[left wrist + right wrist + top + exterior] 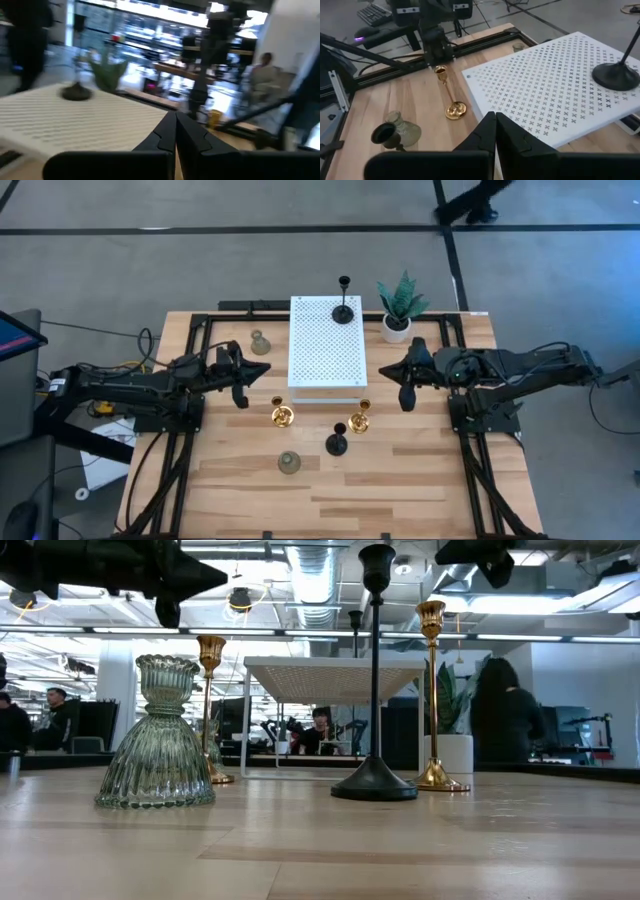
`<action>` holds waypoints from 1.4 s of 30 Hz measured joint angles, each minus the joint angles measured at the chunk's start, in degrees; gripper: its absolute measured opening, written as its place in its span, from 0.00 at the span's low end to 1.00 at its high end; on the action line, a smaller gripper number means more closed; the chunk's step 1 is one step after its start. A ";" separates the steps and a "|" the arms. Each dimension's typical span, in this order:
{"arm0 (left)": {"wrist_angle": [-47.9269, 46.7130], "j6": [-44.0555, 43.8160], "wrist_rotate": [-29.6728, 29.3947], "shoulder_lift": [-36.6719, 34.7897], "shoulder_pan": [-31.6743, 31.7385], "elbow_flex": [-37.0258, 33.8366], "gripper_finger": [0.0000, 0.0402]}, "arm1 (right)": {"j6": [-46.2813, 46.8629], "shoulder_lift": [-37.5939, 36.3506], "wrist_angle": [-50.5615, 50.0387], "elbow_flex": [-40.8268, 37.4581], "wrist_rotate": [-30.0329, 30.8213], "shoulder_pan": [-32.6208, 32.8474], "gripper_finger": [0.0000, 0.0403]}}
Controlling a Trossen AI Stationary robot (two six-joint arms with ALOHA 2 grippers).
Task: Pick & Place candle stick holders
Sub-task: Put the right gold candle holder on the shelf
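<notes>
A white perforated platform [326, 342] stands at the table's middle. One slim black holder [343, 310] stands by its round base on the platform's far right corner. A grey-green holder [260, 342] stands left of the platform. Near of the platform stand two gold holders [282, 416] [360, 420], a second black holder [337, 443] and a second grey-green holder [289, 463]. My left gripper [240, 394] is shut and empty, left of the platform. My right gripper [404, 396] is shut and empty, right of the platform.
A green plant in a white pot [398, 308] stands at the far right of the platform. Black rails [190, 380] run along both table sides under the arms. The near part of the wooden table [400, 500] is bare. People show in the room behind.
</notes>
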 joint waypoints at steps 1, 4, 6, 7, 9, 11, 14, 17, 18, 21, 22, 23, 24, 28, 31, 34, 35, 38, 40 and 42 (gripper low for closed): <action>-0.30 0.09 -0.90 0.00 0.00 0.00 0.01 | 0.00 -0.01 0.02 0.00 0.13 0.00 0.00; -0.83 0.07 -1.45 0.00 0.00 0.02 0.01 | -0.02 -0.02 0.00 0.00 0.15 0.00 0.00; -0.82 -0.81 -1.34 -0.02 -0.02 0.00 0.01 | -0.02 -0.02 -0.09 0.00 0.15 0.00 0.00; -0.83 -1.51 -0.78 -0.02 -0.02 0.00 0.01 | -0.02 -0.02 -0.30 0.00 0.15 0.00 0.00; -0.83 -2.69 0.78 -0.02 -0.02 0.00 0.01 | -0.02 -0.02 -0.65 0.00 0.17 0.00 0.00; -0.83 -4.39 2.62 0.00 -0.02 0.01 0.01 | 0.06 -0.02 -0.89 0.00 0.17 0.00 0.00; -0.83 -5.70 4.61 0.00 -0.02 0.00 0.01 | 1.41 0.00 -1.62 0.00 0.19 0.00 0.00; -0.83 -6.08 5.33 0.00 -0.02 0.00 0.01 | 3.12 0.17 -2.01 0.00 0.17 0.00 0.00; -0.83 -6.08 5.34 0.00 -0.02 0.00 0.01 | 3.80 0.17 -1.99 0.00 0.19 0.06 0.00; -0.83 -6.10 5.37 0.00 -0.02 0.00 0.02 | 6.55 0.17 -2.48 0.00 0.06 0.90 0.00; -0.83 -6.08 5.35 0.00 -0.02 0.00 0.02 | 7.66 0.17 -3.04 0.00 -0.33 1.34 0.00; -0.83 -6.09 5.35 0.00 -0.02 0.00 0.02 | 8.87 0.17 -3.55 0.00 -0.98 1.91 0.00; -0.83 -6.08 5.37 0.00 -0.02 0.00 0.01 | 10.42 0.17 -4.11 0.00 -1.19 2.67 0.00; -0.83 -6.06 5.37 0.00 -0.02 0.00 0.01 | 16.23 0.27 -6.77 0.00 -1.18 6.58 0.00; -0.82 -6.00 5.37 0.00 -0.02 0.01 0.01 | 19.36 1.55 -8.54 0.00 -0.99 9.70 0.00; -0.81 -5.98 5.39 0.00 -0.02 0.00 0.02 | 20.96 3.74 -9.40 -0.02 -0.09 12.43 0.00; -0.81 -5.98 5.37 0.00 -0.02 0.00 0.02 | 21.37 4.72 -9.65 -0.02 0.24 13.30 0.00; -0.81 -5.95 5.39 0.00 -0.02 0.00 0.01 | 23.28 7.60 -9.49 -0.02 0.36 15.27 0.00; -0.81 -5.95 5.39 0.00 -0.02 0.00 0.01 | 24.32 9.65 -9.55 -0.02 0.35 16.73 0.00; -0.81 -5.95 5.39 0.00 -0.02 0.00 0.02 | 24.96 11.64 -9.51 -0.02 0.39 18.06 0.00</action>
